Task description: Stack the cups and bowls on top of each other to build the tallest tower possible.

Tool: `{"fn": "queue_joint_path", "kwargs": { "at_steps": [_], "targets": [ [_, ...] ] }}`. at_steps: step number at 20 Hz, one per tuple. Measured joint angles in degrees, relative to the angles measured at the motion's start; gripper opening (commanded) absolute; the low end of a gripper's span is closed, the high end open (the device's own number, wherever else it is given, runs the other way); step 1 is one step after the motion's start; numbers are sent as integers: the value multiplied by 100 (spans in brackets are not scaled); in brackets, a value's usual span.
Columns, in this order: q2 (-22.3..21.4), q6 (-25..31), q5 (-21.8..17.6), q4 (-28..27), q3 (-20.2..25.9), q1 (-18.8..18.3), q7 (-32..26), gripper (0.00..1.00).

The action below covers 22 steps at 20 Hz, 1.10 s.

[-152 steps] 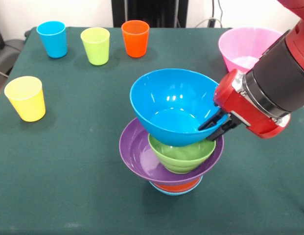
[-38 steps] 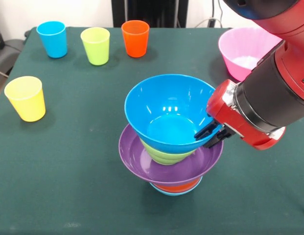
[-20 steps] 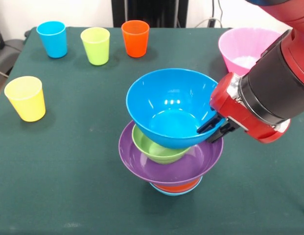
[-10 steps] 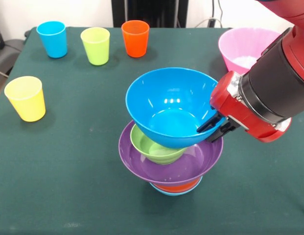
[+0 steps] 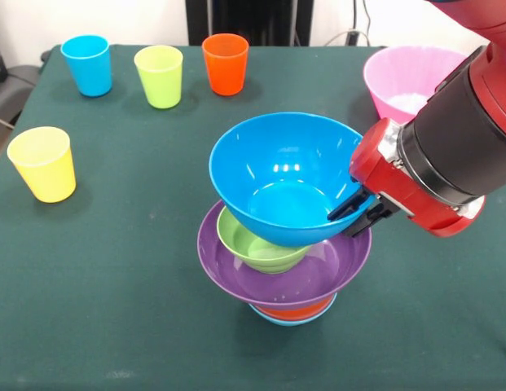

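Observation:
My gripper (image 5: 356, 213) is shut on the right rim of the deep blue bowl (image 5: 277, 175), holding it tilted above the tower (image 5: 281, 281). The tower has a light-blue bowl (image 5: 287, 319) lowest, an orange bowl (image 5: 295, 309) on it, then the wide purple bowl (image 5: 236, 273). A small green bowl (image 5: 248, 244) lies shifted to the left inside the purple one, partly under the blue bowl. The blue cup (image 5: 87, 64), lime green cup (image 5: 160, 75) and orange cup (image 5: 225, 63) stand in a row at the far left. Alone at the left edge stands the yellow cup (image 5: 43, 163).
The large pink bowl (image 5: 399, 77) sits at the far right, partly behind my arm (image 5: 456, 147). The green table cloth (image 5: 114, 285) ends at the far side just behind the row of cups.
Over the earlier frames the blue bowl was lowered onto the green bowl and lifted again, and the green bowl slid left inside the purple one. Nothing has moved in the last half second.

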Motion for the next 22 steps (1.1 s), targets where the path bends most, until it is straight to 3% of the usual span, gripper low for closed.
{"fn": "queue_joint_path", "kwargs": {
  "at_steps": [22],
  "targets": [
    [-51,0,124,37,-151,-16,0,0]
  ]
}}
